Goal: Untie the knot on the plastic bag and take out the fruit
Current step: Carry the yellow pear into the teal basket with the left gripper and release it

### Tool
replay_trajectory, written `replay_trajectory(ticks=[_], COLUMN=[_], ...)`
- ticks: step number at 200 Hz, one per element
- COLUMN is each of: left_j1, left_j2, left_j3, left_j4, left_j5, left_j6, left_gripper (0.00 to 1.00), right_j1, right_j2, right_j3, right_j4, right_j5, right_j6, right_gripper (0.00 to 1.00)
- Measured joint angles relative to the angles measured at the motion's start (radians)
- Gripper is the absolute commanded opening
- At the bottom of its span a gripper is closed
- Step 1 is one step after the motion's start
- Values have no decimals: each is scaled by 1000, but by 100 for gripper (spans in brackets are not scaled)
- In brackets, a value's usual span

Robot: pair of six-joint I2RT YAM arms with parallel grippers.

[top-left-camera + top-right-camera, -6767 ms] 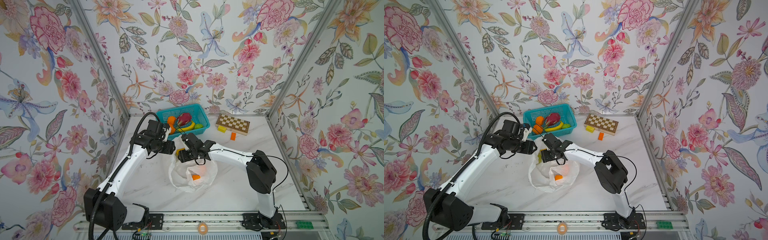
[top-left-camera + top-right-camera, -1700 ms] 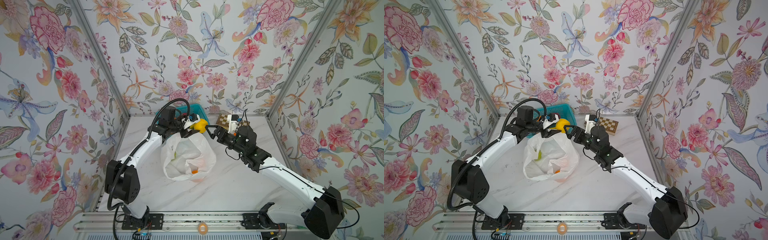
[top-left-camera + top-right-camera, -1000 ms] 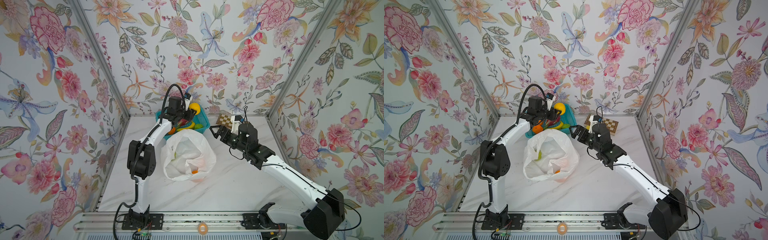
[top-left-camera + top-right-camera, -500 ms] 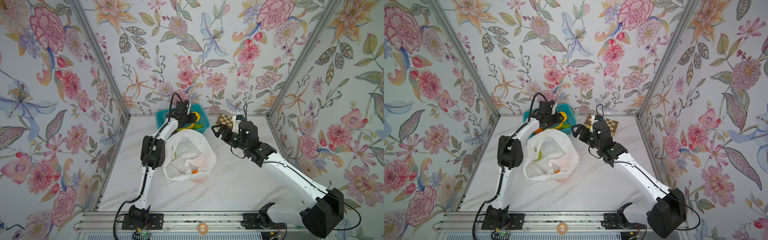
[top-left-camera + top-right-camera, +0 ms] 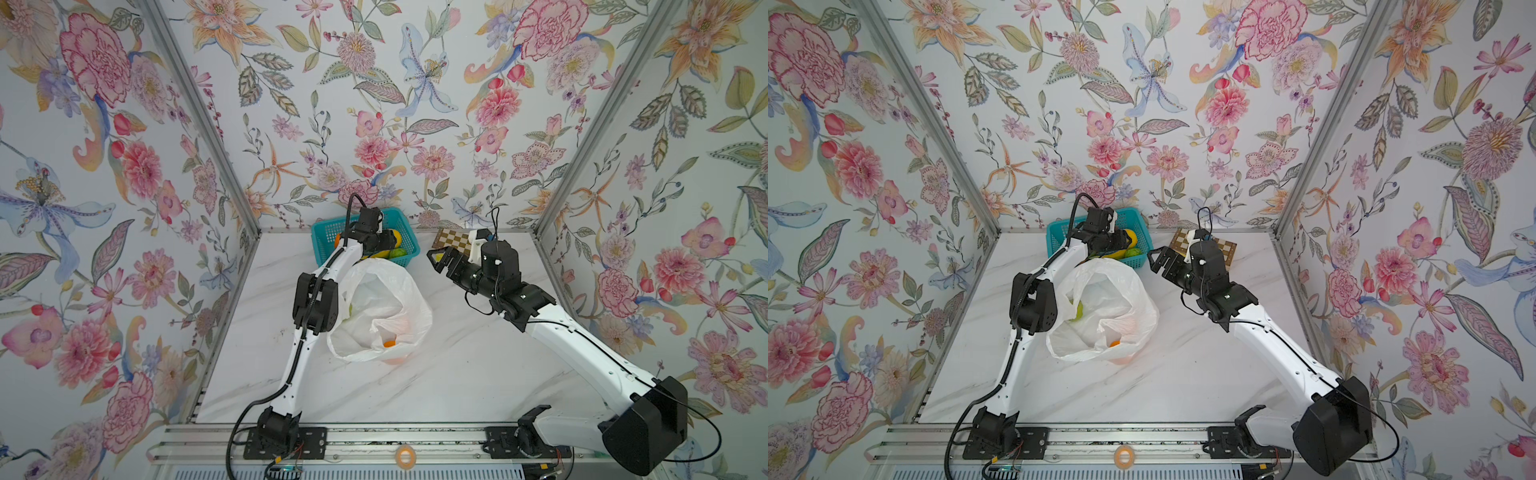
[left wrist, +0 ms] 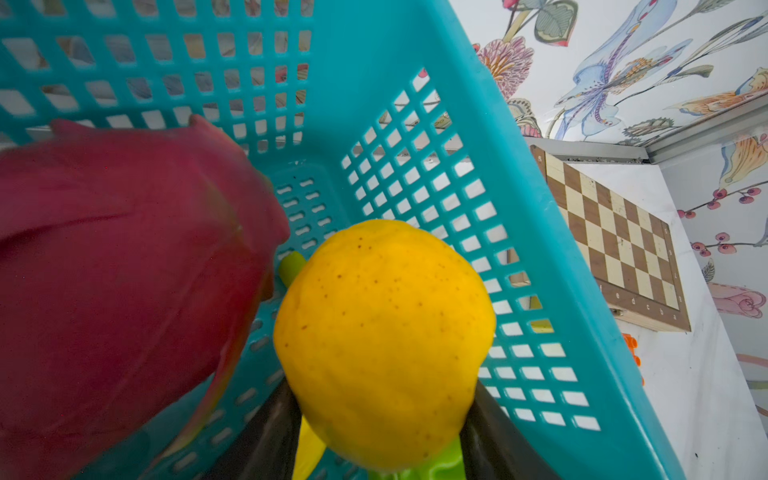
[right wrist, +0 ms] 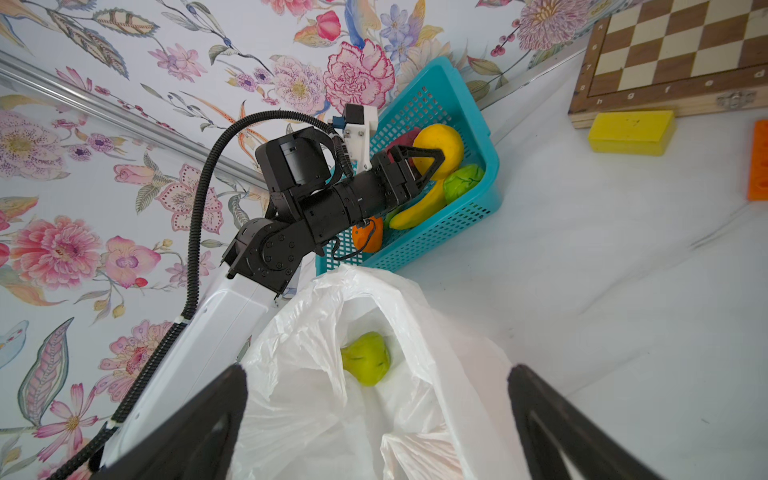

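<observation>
You can read only the chessboard (image 7: 681, 37): border letters h, g, f, e, d in the right wrist view, and e to a in the left wrist view. Its rank digits are too small to tell.

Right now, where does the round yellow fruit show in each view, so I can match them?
In a top view: yellow fruit, far middle, in the teal basket.
In a top view: there too, inside the basket.
Left wrist: close up, beside the dragon fruit.
Right wrist: in the basket, beyond the plastic bag.
Shared landmark: the teal basket, in all four.
</observation>
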Motion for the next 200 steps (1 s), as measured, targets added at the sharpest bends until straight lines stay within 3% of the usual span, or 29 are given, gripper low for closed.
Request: replay_trajectory(ticks=[22, 48, 111, 200], left_j1=[-8, -11, -11, 25], left_j2=[1, 1, -92, -520], left_j3=[0, 0, -29, -222], left_j4=[-15, -23, -55, -108], left_j5=[3, 0, -32, -64], left_j6=[3, 14, 39, 83], left_gripper=[89, 96, 99, 99], right_j1=[-2, -2, -2, 31], right_j2=[0, 0, -1, -7], right_j3=[0, 0, 0, 0], right_j4=[0, 0, 0, 1], right_j5=[-3, -3, -3, -3], right_j6=[0, 0, 5, 24], right_gripper=[99, 99, 99, 99])
